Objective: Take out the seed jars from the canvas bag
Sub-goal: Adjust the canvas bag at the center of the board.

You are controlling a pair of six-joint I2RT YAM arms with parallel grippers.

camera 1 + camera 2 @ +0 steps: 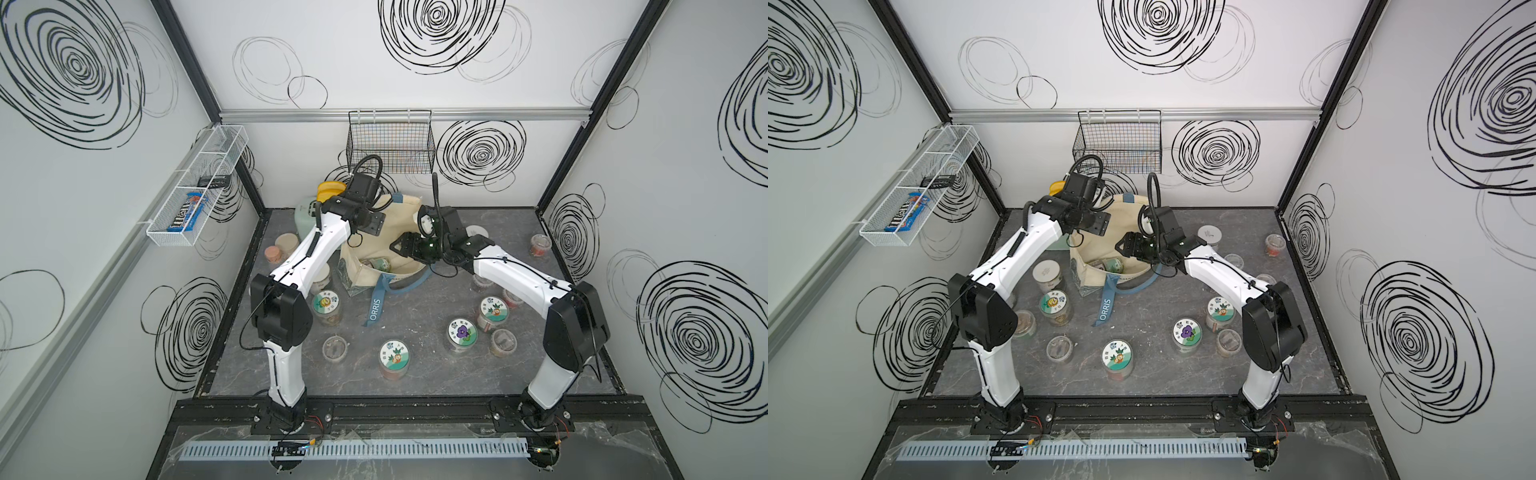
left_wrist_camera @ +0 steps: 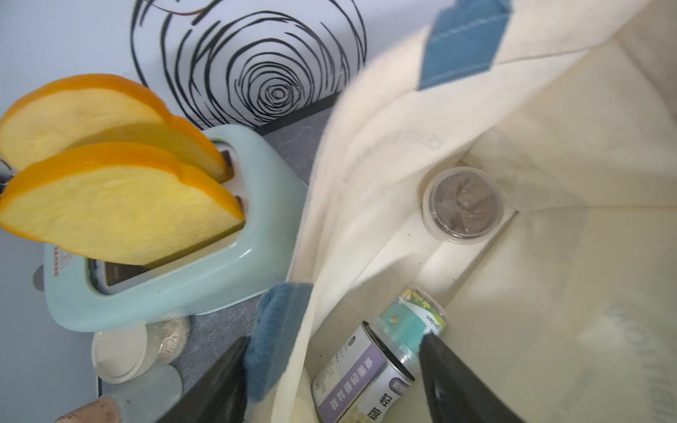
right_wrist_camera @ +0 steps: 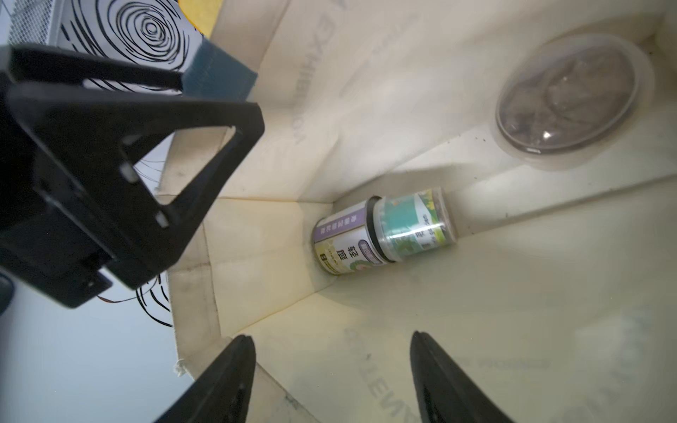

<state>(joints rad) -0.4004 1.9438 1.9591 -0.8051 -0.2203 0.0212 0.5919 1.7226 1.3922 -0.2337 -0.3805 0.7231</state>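
Observation:
The cream canvas bag (image 1: 399, 220) (image 1: 1123, 208) stands open at the back of the table. Inside it, a clear-lidded seed jar of brown contents (image 2: 462, 205) (image 3: 573, 99) stands upright. A labelled jar (image 2: 381, 355) (image 3: 381, 230) lies on its side by the bag's wall. Several seed jars stand on the table, such as one with a sticker lid (image 1: 393, 353). My left gripper (image 2: 335, 338) (image 1: 370, 226) is open and straddles the bag's rim and blue handle. My right gripper (image 3: 331, 335) (image 1: 397, 246) is open over the bag's mouth, at its near rim.
A mint toaster (image 2: 176, 285) (image 1: 303, 216) with two toast slices stands right beside the bag. Two frosted jars (image 1: 286, 243) sit left of it. A black wire basket (image 1: 390, 141) hangs on the back wall and a white one (image 1: 195, 183) on the left wall.

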